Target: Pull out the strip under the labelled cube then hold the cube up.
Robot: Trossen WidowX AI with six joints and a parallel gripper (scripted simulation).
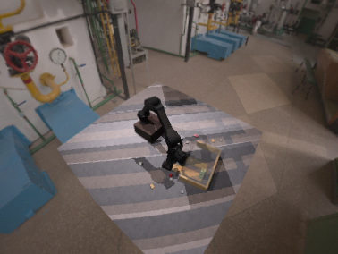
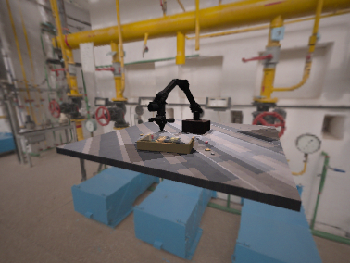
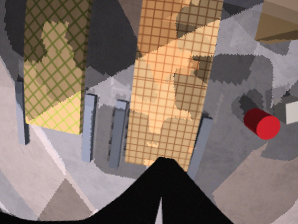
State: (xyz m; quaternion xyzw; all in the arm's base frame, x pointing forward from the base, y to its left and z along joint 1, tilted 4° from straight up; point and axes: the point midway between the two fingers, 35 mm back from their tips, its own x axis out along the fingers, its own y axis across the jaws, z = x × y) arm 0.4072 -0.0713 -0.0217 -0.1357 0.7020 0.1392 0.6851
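And here's the hand (image 1: pixel 175 164) (image 2: pixel 162 131) (image 3: pixel 164 164), fingers together, pointing down, its tips across the near end of the orange gridded strip (image 1: pixel 190 171) (image 3: pixel 170 95) at the bottom centre of the wrist frame! Touching or just above? The view can't settle it. A blue-grey rail (image 3: pixel 118 134) runs along the strip's left edge, another (image 3: pixel 199 145) along its right, so sideways room is tight down there. Over to the left, a yellow cross-hatched strip (image 3: pixel 57 65) lies between its own pair of rails, with a gap of counter (image 1: pixel 130 192) (image 2: pixel 231 173) (image 3: pixel 65 200) separating the two lanes.

Out right in the wrist frame, a red cylinder (image 1: pixel 170 174) (image 3: pixel 262 124) sits well apart from the fingertips, and a white block (image 3: pixel 292 112) is cut off by the frame's right edge. Upper right, there's the corner of the tan tray (image 1: pixel 193 182) (image 2: pixel 165 147) (image 3: pixel 282 25)!

In the top frame, small green cubes (image 1: pixel 202 173) sit inside that tray, toward its lower right; which one wears the label is too small to tell. The tray's open side faces the arm (image 1: pixel 163 121) (image 2: pixel 177 83), which arches high from its dark base block (image 1: pixel 147 130) (image 2: pixel 196 126), elbow up, forearm sloping down to the hand.
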